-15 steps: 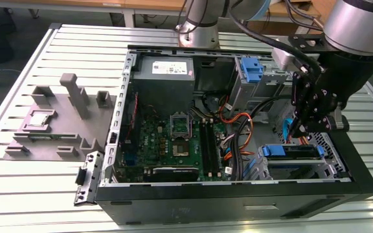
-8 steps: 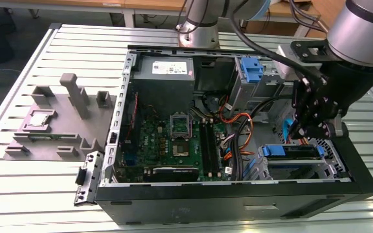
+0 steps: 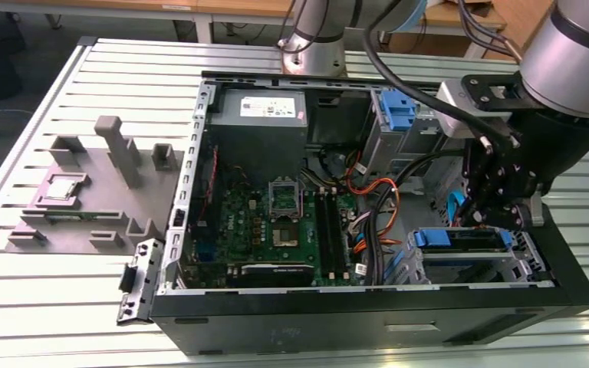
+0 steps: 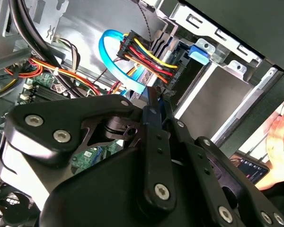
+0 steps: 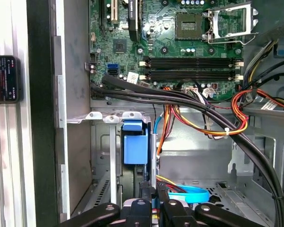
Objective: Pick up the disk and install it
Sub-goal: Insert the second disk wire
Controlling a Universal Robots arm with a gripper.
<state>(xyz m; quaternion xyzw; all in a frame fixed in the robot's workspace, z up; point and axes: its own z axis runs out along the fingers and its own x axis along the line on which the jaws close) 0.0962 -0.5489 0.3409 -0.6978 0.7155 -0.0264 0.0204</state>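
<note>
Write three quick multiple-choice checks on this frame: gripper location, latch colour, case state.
1. Where is the gripper in the exterior view?
A. Over the grey holder outside the case
B. Inside the case, at the drive cage on the exterior view's right
C. Above the power supply

2. What colour is the plastic latch on the drive cage?
A. Red
B. Blue
C. Green

3. What state is the case in?
A. Closed, panel on
B. Upright, front removed
C. Lying flat, side open

Answers:
1 B: the gripper hangs right at the drive cage.
2 B: the plastic latch is plainly blue in the first wrist view.
3 C: the case lies flat with its motherboard exposed.
</note>
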